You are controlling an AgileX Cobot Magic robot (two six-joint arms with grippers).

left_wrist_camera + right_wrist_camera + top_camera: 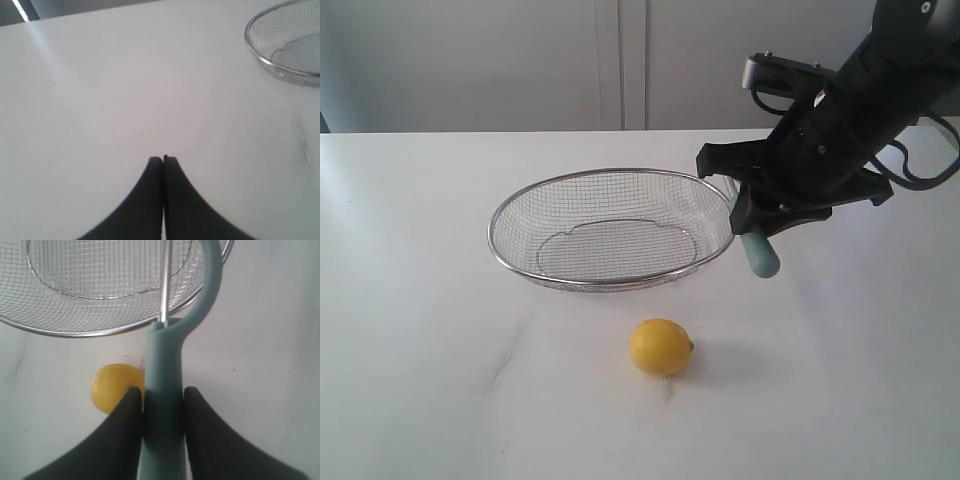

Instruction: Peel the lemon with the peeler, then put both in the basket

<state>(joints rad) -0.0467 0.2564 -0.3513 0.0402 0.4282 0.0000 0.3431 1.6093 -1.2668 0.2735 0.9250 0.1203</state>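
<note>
The yellow lemon (661, 347) lies on the white table in front of the basket (612, 228), a wide silver wire-mesh bowl. Beside the basket's right rim, above the table, my right gripper (752, 222) is shut on the pale teal peeler (759, 254) by its handle. The right wrist view shows the peeler (165, 390) clamped between the black fingers (125, 425), its loop head and blade reaching over the basket's rim (100, 331), with the lemon (116, 387) on the table beyond. My left gripper (163, 159) is shut and empty over bare table, out of the exterior view.
The basket's edge (285, 55) shows at one corner of the left wrist view. The right arm (860, 110) leans in from the upper right with a cable behind it. A pale wall stands behind the table's far edge.
</note>
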